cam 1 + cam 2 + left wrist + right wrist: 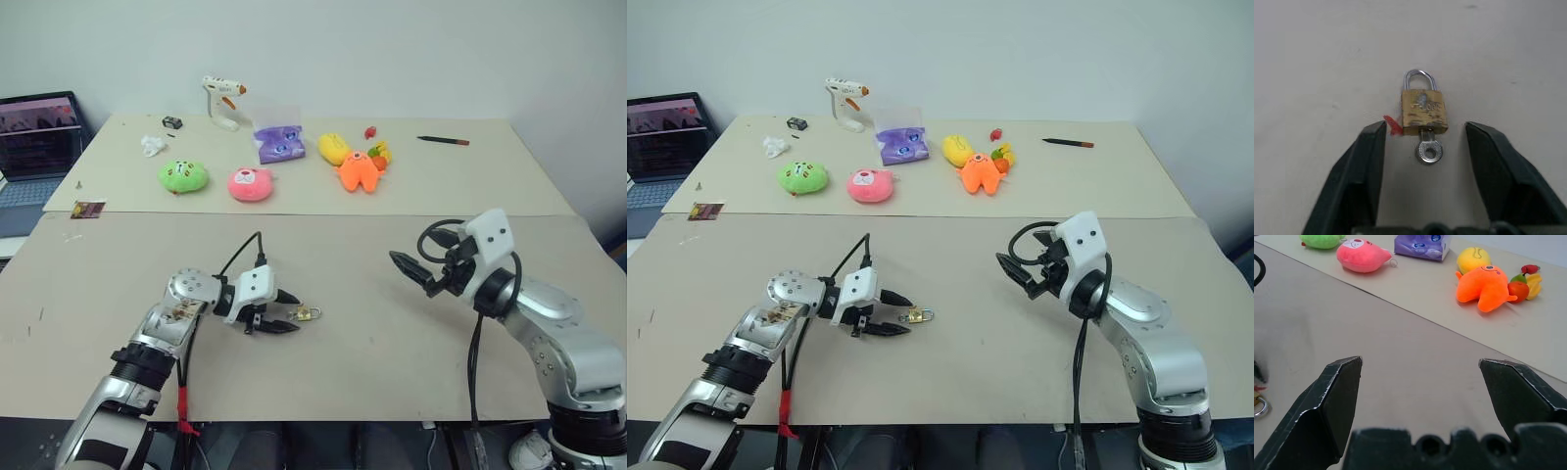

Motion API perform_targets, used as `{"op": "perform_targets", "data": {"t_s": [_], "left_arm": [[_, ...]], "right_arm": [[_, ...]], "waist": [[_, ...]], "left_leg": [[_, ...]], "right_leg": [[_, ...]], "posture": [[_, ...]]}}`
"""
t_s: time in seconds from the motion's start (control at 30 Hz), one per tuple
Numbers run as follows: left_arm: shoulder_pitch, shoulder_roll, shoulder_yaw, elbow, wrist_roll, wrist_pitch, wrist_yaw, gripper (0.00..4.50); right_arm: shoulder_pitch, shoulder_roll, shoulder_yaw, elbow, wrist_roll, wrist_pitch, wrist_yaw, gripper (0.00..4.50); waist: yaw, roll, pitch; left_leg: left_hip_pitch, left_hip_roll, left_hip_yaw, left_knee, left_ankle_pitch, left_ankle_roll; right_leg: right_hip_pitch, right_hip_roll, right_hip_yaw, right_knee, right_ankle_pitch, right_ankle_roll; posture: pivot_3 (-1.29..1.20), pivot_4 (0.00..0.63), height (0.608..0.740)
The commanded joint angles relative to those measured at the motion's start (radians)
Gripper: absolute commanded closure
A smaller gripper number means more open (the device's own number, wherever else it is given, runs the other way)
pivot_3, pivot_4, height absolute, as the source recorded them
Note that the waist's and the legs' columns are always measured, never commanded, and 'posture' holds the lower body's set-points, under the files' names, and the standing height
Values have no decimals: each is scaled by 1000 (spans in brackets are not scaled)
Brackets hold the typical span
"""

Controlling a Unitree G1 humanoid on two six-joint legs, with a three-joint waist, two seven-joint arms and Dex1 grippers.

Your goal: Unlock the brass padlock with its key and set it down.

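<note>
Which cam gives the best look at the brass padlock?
Left wrist view: brass padlock lies flat, close up, key in it. Eye views show a tiny gold speck by the left gripper; right wrist view catches its edge.

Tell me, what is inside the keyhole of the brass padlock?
A silver key sits in the brass padlock; its round head sticks out, while its blade is hidden inside the body.

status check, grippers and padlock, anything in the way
Left gripper open, padlock lying between its fingertips, not gripped. Right gripper open, empty, off the table. Brass padlock flat on table, key in it, shackle looks closed. Nothing in the way.
</note>
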Motion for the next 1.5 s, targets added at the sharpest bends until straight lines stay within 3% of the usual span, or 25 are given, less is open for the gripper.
{"op": "perform_targets", "data": {"t_s": [0.03, 0.3, 0.43, 0.53, 0.83, 1.5], "left_arm": [[-104, -23, 37, 49, -16, 29, 49, 81], [-186, 53, 118, 26, -52, 191, 96, 7], [-105, 124, 189, -101, -139, 348, 88, 7], [-27, 182, 219, -171, -134, 363, 113, 7], [196, 290, 340, -326, -160, 408, 195, 7], [263, 310, 385, -445, -218, 484, 293, 7]], "right_arm": [[-7, -28, 33, -57, 49, -2, 83, 0], [-79, -124, 238, 44, 11, -98, 352, 0], [-133, -109, 320, 133, -22, -152, 438, 0], [-160, -82, 376, 185, -46, -187, 483, 0], [-244, 76, 513, 373, -189, -316, 484, 0], [-304, 238, 532, 640, -316, -510, 487, 0]], "waist": [[3, 0, 0], [-18, 0, 0], [-21, 0, 0], [-17, 0, 0], [-13, 0, 0], [-15, 0, 0]], "left_leg": [[0, 0, 0, 1, 0, 0], [0, 1, 0, 1, 0, 1], [0, 2, 0, 2, 0, 1], [0, 3, 0, 1, 0, 1], [0, 3, 0, 1, 0, 0], [1, 3, 0, 0, 0, -1]], "right_leg": [[0, 0, 0, 0, 0, 0], [0, 3, 1, 0, 0, 0], [-1, 4, 2, 0, 0, 0], [-1, 4, 1, 0, 0, 0], [-2, 3, 1, 1, 0, 0], [-3, 2, 1, 8, 0, 0]], "posture": [[0, 150, 738], [0, 150, 738], [0, 150, 738], [0, 150, 738], [0, 150, 738], [0, 150, 738]]}}
